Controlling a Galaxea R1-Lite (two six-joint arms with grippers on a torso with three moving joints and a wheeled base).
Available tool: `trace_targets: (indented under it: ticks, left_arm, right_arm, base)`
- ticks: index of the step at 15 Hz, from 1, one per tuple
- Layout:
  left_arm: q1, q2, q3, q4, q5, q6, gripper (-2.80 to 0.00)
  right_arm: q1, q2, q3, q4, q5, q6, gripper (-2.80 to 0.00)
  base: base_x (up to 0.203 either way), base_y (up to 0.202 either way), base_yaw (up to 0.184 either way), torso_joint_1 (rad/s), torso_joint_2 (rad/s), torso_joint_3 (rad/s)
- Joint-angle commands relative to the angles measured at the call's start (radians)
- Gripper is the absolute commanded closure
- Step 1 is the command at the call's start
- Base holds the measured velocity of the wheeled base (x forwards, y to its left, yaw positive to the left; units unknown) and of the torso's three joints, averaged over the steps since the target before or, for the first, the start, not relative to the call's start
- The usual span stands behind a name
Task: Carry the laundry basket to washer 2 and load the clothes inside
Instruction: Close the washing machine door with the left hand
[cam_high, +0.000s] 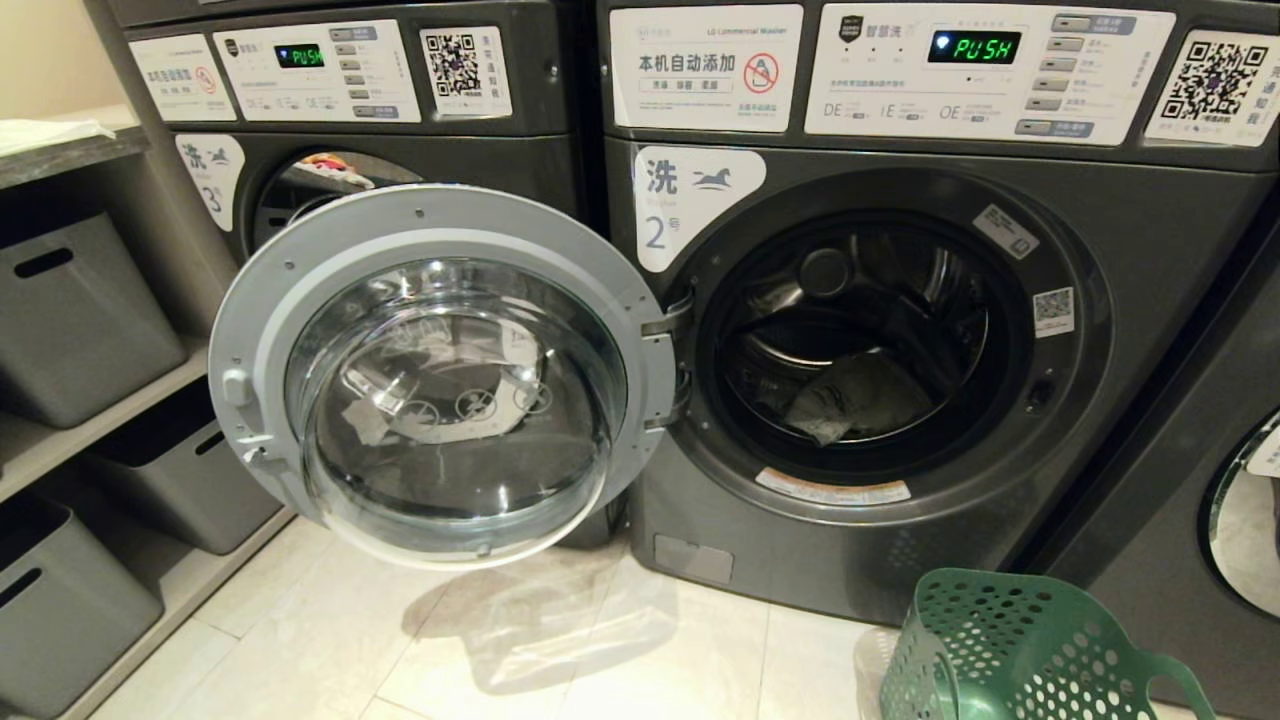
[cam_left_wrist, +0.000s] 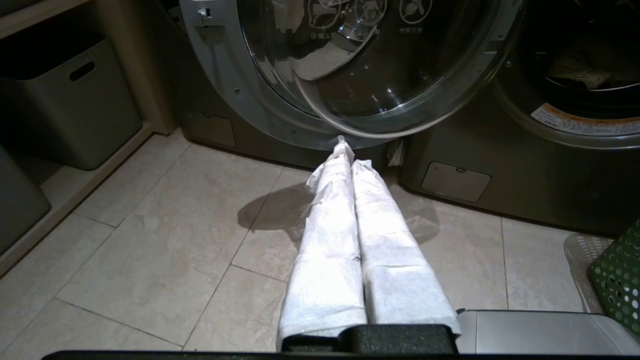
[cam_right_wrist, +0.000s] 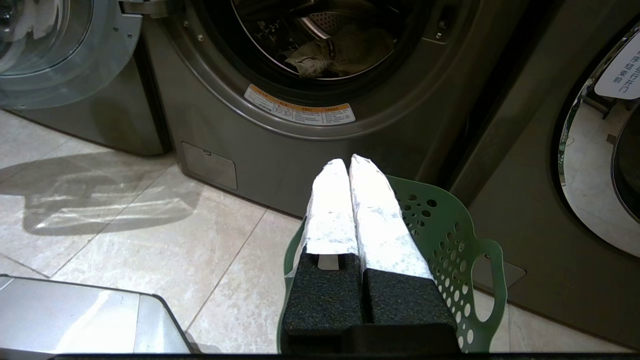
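Washer 2 (cam_high: 1130, 330) stands with its round door (cam_high: 440, 375) swung wide open to the left. The clothes (cam_high: 862, 398), a pale grey-green patterned garment, lie inside its drum (cam_right_wrist: 336, 52). The green laundry basket (cam_high: 1010, 650) sits on the floor at the lower right, in front of the machine. My right gripper (cam_right_wrist: 348, 162) hangs shut above the basket (cam_right_wrist: 450, 240), holding nothing. My left gripper (cam_left_wrist: 350, 156) is shut and empty, low over the tiles below the open door (cam_left_wrist: 280, 95). Neither arm shows in the head view.
Washer 3 (cam_high: 400, 150) stands to the left behind the open door. Another machine (cam_high: 1230, 520) is at the far right. Shelves with grey bins (cam_high: 70, 320) line the left wall. Pale floor tiles (cam_high: 500, 650) lie in front.
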Motion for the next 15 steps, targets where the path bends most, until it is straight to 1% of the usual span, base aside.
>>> trace_targets:
  ticks: [1,6,15]
  left_arm:
    - [0.000,0.000,0.000,0.000,0.001,-0.001,0.00]
    - [0.000,0.000,0.000,0.000,0.001,0.001,0.00]
    - [0.000,0.000,0.000,0.000,-0.001,0.004,0.00]
  right_arm:
    - [0.000,0.002,0.000,0.000,0.001,-0.003,0.00]
    - [0.000,0.002,0.000,0.000,0.002,-0.003,0.00]
    - [0.000,0.002,0.000,0.000,0.001,0.000,0.00]
  base:
    - [0.000,0.000,0.000,0.002,0.00,0.044]
    - [0.000,0.000,0.000,0.006,0.00,0.040]
    - [0.000,0.000,0.000,0.000,0.00,0.000]
